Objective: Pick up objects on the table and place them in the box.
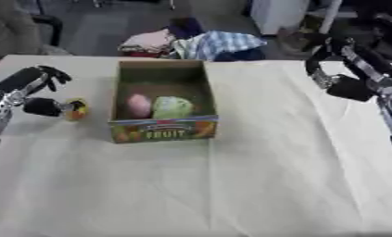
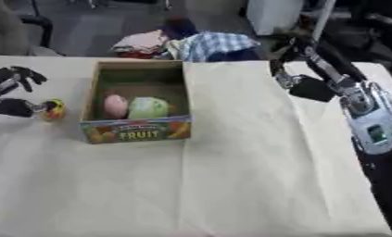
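A cardboard box (image 1: pixel 161 130) with "FRUIT" printed on its front stands left of the table's middle. Inside it lie a pink round object (image 1: pixel 139 105) and a pale green one (image 1: pixel 173 108). A small yellow and orange object (image 1: pixel 76 110) sits on the cloth just left of the box. My left hand (image 1: pixel 30 88) is at that object: its thumb tip touches the object's left side, while the fingers are spread above and apart from it. My right hand (image 2: pixel 306 78) hovers over the table's far right, fingers relaxed and arched downward, holding nothing.
A cream cloth (image 1: pixel 231 185) covers the table. Beyond the far edge lies a pile of clothes (image 1: pixel 203 44), with a dark chair (image 1: pixel 45 25) at the back left and a white cabinet (image 1: pixel 276 14) at the back right.
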Tool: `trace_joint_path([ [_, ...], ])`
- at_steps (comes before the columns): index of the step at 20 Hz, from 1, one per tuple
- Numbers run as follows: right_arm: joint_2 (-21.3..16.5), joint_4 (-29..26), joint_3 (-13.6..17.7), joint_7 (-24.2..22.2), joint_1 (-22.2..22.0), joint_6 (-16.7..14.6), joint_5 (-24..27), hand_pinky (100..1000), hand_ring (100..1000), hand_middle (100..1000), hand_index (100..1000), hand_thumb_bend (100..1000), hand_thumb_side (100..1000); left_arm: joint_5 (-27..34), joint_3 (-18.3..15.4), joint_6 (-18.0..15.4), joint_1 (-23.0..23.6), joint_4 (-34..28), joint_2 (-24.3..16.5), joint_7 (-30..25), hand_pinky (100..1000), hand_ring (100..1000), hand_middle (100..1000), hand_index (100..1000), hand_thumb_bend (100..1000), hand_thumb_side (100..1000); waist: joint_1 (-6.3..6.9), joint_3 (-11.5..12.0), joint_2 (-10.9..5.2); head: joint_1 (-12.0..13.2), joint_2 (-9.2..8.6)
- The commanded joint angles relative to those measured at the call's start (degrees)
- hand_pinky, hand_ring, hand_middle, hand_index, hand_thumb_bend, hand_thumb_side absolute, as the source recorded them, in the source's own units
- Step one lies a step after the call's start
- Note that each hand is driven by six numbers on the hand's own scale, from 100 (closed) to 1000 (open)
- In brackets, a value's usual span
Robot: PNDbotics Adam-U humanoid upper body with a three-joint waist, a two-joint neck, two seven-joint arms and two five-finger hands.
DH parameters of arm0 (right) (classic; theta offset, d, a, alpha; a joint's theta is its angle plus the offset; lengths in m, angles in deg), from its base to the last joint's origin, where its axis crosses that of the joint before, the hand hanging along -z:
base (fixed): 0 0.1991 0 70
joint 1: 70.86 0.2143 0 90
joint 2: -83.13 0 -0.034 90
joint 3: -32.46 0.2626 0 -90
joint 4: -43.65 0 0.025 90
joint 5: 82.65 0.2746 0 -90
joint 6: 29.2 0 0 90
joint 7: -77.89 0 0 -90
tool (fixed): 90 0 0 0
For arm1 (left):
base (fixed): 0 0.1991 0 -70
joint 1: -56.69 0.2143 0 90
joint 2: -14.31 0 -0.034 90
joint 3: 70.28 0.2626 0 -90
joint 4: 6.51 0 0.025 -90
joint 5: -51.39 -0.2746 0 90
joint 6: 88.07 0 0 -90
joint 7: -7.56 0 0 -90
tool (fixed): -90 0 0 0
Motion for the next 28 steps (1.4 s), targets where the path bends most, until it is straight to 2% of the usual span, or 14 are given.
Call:
trace_joint_path([
  [1,-1.0,-0.4,0.3,0.0,1.3,-0.1,0.5,687,645,741,950,100,766,-2.1,-1.0,1.2,-1.6,1.1,-0.7,2.4,839,627,696,819,459,493,0.05,-0.2,-0.48,0.3,-0.3],
  [3,-1.0,-0.4,0.3,0.1,1.3,-0.1,0.5,687,646,740,949,100,768,-3.2,-1.0,1.8,-1.5,1.7,-0.6,2.9,833,626,694,820,450,483,0.06,-0.3,-0.36,0.4,-0.23],
  [7,-0.9,-0.3,0.3,0.1,1.3,-0.2,0.6,687,645,740,949,100,773,-5.1,-1.1,2.5,-1.3,2.7,-0.3,2.6,818,585,656,798,386,396,0.08,-0.3,-0.25,0.4,-0.22],
  [10,-0.9,-0.3,0.3,0.0,1.2,-0.2,0.6,687,645,740,949,100,774,-5.9,-1.0,2.5,-1.1,3.1,-0.1,2.4,789,510,545,699,343,324,0.04,-0.3,-0.25,0.4,-0.22],
  [15,-0.9,-0.3,0.4,0.1,1.0,-0.2,0.5,687,645,740,950,100,778,-5.9,-1.2,2.2,-1.0,2.8,-0.1,2.2,756,409,431,583,322,300,0.03,-0.3,-0.32,0.4,-0.12],
  [17,-1.0,-0.2,0.4,0.1,1.0,-0.2,0.5,687,645,739,949,100,778,-4.5,-1.3,2.3,-1.1,1.8,-0.3,3.0,752,375,393,541,319,340,0.04,-0.2,-0.4,0.4,-0.09],
  [21,-1.2,-0.2,0.6,0.3,0.5,-0.1,0.5,687,645,737,949,100,785,1.6,-0.5,2.4,-1.2,-3.0,-0.9,4.0,763,343,358,513,237,311,0.17,0.1,-0.71,0.1,0.23],
  [27,-1.2,-0.1,0.6,0.2,0.2,-0.1,0.6,687,644,736,949,100,782,11.3,2.0,4.0,-2.4,-12.8,-1.4,1.6,766,334,347,508,188,296,0.4,0.1,-1.13,0.0,0.4],
  [28,-1.1,-0.1,0.6,0.2,0.2,-0.1,0.6,687,644,736,949,100,781,12.5,2.4,4.4,-3.0,-13.3,-0.8,1.1,775,332,347,508,166,320,0.38,0.0,-1.21,0.1,0.38],
])
